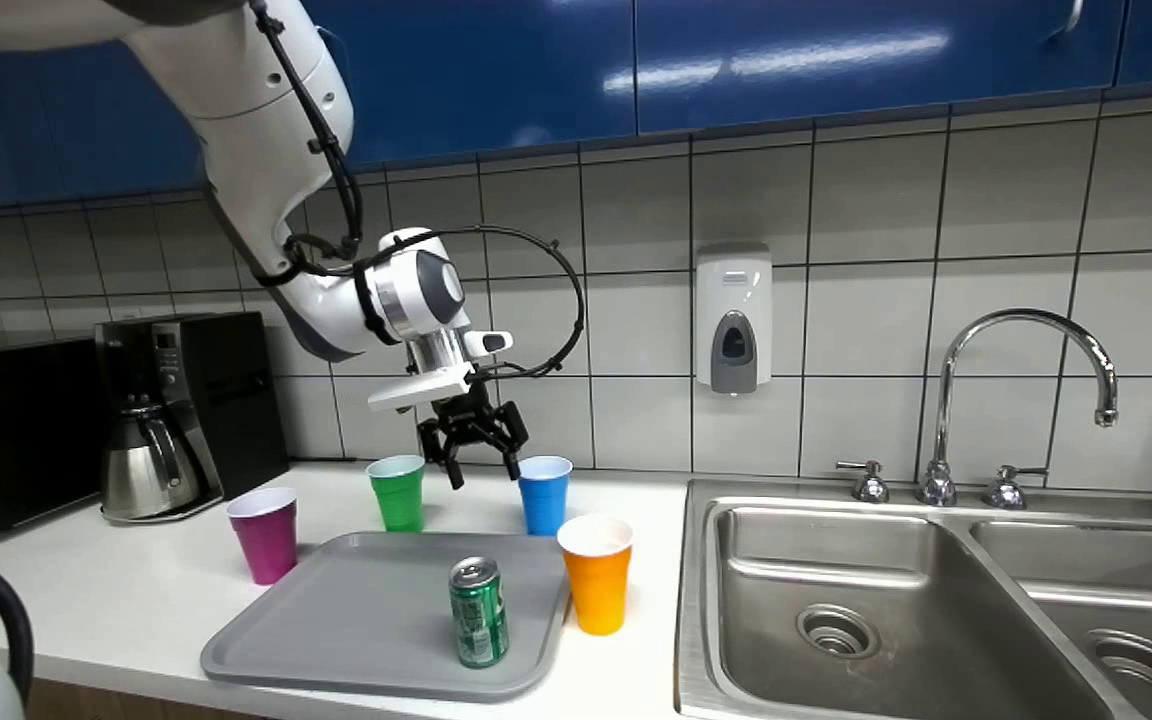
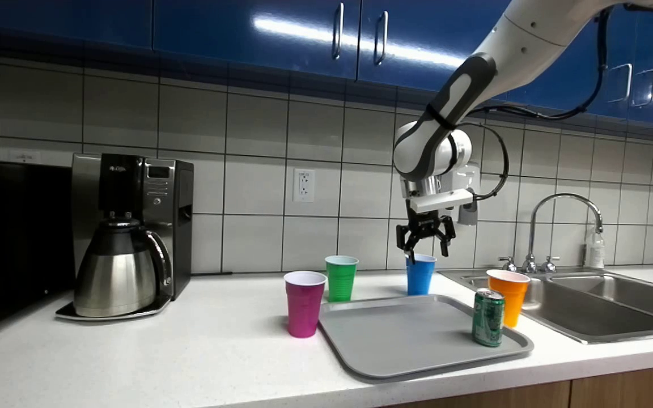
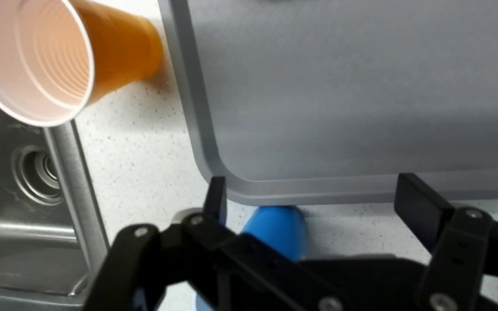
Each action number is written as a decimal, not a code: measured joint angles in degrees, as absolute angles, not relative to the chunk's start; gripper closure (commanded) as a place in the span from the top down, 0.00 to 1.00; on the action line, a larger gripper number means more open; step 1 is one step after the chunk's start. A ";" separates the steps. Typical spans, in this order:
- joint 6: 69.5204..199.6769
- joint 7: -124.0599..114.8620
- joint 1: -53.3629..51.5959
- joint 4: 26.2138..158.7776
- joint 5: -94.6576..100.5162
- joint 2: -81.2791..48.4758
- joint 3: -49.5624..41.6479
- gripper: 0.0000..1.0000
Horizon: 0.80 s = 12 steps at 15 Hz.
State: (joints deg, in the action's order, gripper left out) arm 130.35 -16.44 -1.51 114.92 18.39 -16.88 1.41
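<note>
My gripper (image 1: 485,475) is open and empty, pointing down above the back of the counter. In both exterior views it is nearest the blue cup (image 1: 544,500), with the fingertips (image 2: 428,255) around the height of its rim. In the wrist view the blue cup (image 3: 279,231) shows between the open fingers (image 3: 313,185), partly hidden by the gripper body. A green cup (image 1: 400,500) stands at the tray's back edge. A magenta cup (image 2: 304,309) and an orange cup (image 3: 123,47) stand at opposite sides of the grey tray (image 1: 366,600). A green can (image 1: 479,620) stands upright on the tray.
A double steel sink (image 1: 841,570) with a tall faucet (image 1: 1026,315) lies beside the orange cup. A coffee maker (image 2: 122,266) stands at the opposite end of the counter. Blue cabinets (image 2: 258,34) hang above. A soap dispenser (image 1: 734,320) is on the tiled wall.
</note>
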 measured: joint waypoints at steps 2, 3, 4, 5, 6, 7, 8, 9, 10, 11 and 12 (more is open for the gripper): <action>130.35 -16.43 -1.89 112.19 18.34 -19.24 1.02 1.00; 130.35 -16.43 -2.12 110.82 18.31 -20.40 0.76 1.00; 130.34 -16.41 -2.24 109.43 18.12 -21.56 0.58 1.00; 130.33 -16.38 -2.32 108.10 17.89 -22.67 0.42 1.00; 130.32 -16.31 -2.40 106.77 17.58 -23.76 0.24 1.00; 130.30 -16.15 -2.42 105.38 17.19 -24.85 0.09 1.00; 130.28 -15.99 -2.43 104.09 16.84 -25.82 -0.02 1.00; 130.23 -15.72 -2.43 102.87 16.45 -26.72 -0.11 1.00; 130.16 -15.41 -2.43 101.71 16.01 -27.55 -0.19 1.00; 130.10 -15.15 -2.43 100.57 15.58 -28.34 -0.27 1.00; 130.01 -14.88 -2.45 99.38 15.10 -29.13 -0.38 1.00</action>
State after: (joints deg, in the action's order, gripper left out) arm 130.01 -14.88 -2.45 99.38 15.10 -29.13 -0.38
